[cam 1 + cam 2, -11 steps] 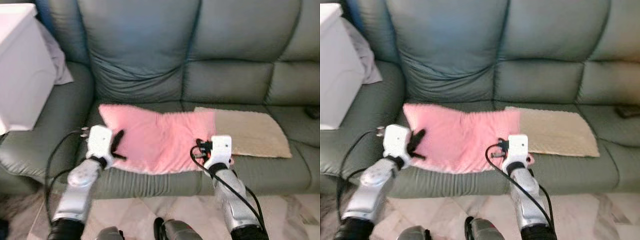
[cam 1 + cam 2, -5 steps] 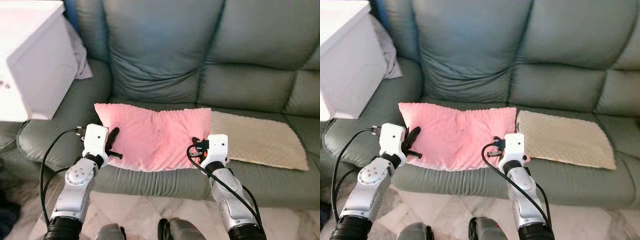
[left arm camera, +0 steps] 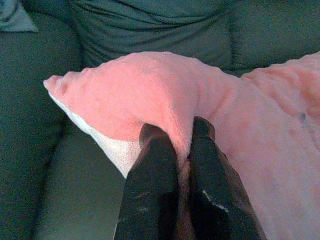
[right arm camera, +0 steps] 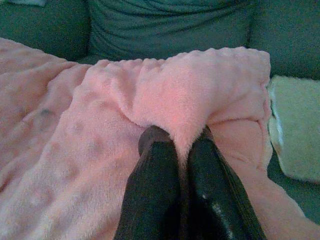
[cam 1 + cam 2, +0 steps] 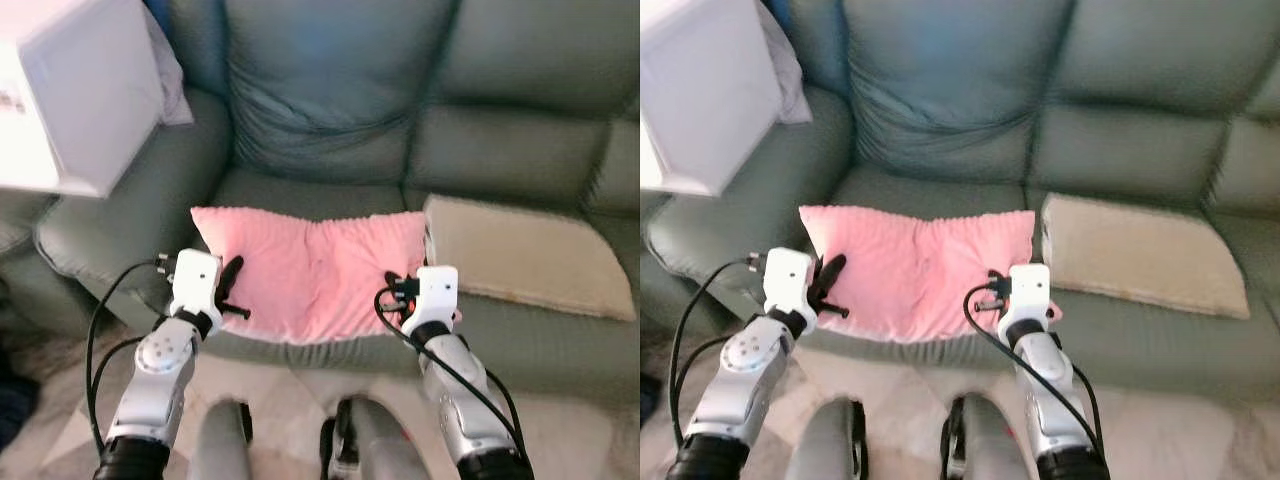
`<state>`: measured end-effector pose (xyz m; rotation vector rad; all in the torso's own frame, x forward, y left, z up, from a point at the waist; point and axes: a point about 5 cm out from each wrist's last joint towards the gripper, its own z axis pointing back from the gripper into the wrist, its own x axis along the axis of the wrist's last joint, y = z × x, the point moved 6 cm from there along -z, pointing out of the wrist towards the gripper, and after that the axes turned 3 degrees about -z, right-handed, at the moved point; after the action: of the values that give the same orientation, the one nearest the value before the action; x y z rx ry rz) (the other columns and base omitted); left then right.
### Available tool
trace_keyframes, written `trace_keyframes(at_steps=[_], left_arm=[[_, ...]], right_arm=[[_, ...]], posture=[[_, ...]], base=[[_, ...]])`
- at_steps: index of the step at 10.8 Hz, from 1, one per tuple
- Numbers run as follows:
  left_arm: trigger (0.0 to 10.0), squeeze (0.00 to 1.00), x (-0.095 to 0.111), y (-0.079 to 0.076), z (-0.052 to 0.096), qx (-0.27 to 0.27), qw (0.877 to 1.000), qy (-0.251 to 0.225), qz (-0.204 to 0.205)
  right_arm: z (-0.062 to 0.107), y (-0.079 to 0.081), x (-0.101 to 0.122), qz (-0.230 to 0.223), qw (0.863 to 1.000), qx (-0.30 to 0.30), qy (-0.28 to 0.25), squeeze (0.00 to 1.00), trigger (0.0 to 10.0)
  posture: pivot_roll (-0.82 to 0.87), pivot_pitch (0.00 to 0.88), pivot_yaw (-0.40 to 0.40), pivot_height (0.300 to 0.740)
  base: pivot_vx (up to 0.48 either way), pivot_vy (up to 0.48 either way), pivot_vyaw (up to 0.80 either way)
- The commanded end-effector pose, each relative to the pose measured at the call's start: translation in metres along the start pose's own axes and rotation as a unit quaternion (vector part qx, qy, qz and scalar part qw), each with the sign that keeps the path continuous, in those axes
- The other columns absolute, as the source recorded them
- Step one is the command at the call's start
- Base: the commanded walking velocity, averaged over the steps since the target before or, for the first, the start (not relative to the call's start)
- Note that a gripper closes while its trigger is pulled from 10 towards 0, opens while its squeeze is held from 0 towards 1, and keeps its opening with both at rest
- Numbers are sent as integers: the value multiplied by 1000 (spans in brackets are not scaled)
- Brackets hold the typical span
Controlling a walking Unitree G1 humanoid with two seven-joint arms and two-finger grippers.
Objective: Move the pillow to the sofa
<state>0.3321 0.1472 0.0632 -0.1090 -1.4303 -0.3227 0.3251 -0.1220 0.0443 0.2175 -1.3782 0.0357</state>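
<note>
Over sofa (image 5: 330, 90) front edge: left claw (image 3: 177, 145), right claw (image 4: 179, 142) each pinching pink pillow (image 5: 315, 265).

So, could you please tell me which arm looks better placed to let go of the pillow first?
Neither clearly. The left tool and the right tool each pinch a fold of the pink pillow, which hangs over the sofa seat's front edge. Probably both should push it further in before letting go.
</note>
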Motion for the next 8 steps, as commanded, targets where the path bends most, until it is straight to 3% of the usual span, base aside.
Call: trace_keyframes(at_steps=[1,5,8], left_arm=[[10000,0,7,-3,-2,-8,1000,-12,-1],[10000,0,10,-3,-2,-4,1000,-19,-7],[10000,0,14,-3,-5,0,1000,-27,-6]], right_arm=[[0,-1,2,0,1000,1,-1,0,10000],[-1,-1,2,-1,1000,2,0,0,10000],[-2,-2,4,1,1000,1,-3,0,10000]], posture=[[25,118,-73,636],[21,123,-66,636],[17,124,-65,636]], base=[[0,0,0],[0,0,0],[281,0,0]])
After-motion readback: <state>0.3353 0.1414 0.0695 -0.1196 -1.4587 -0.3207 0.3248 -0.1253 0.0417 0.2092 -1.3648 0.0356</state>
